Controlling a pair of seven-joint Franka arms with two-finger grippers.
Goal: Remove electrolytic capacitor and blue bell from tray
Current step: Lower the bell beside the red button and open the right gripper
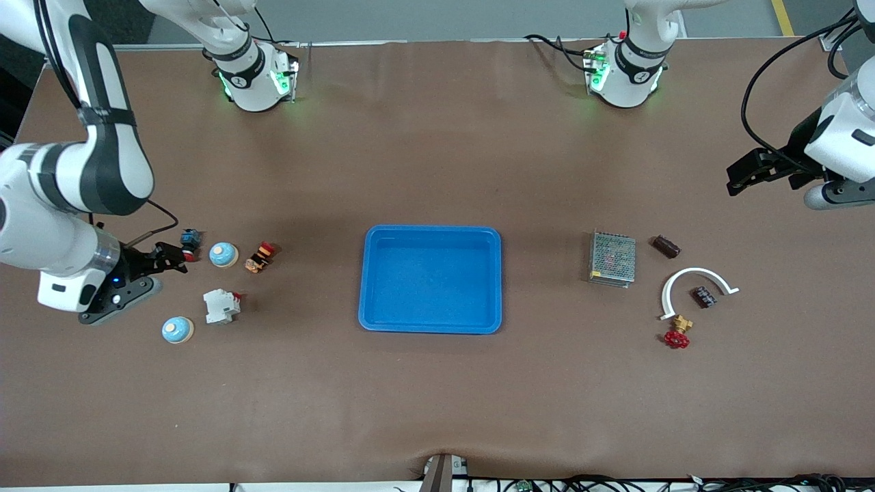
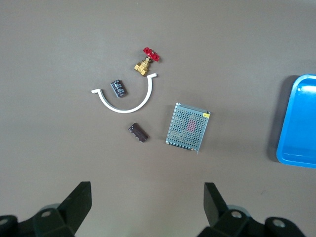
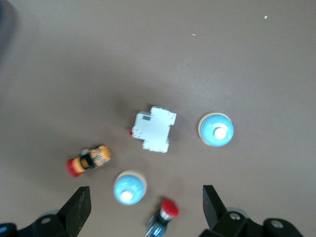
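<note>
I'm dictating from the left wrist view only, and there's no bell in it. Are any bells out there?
Observer: Two. A farther bell and a nearer bell both sit toward the right arm's end of the table.
Operator: Where's the right gripper?
Observer: The right gripper is open and empty, over the table right beside the farther bell.
Operator: I see only an edge of the tray. Anything in it?
Observer: No, the blue tray holds nothing.
</note>
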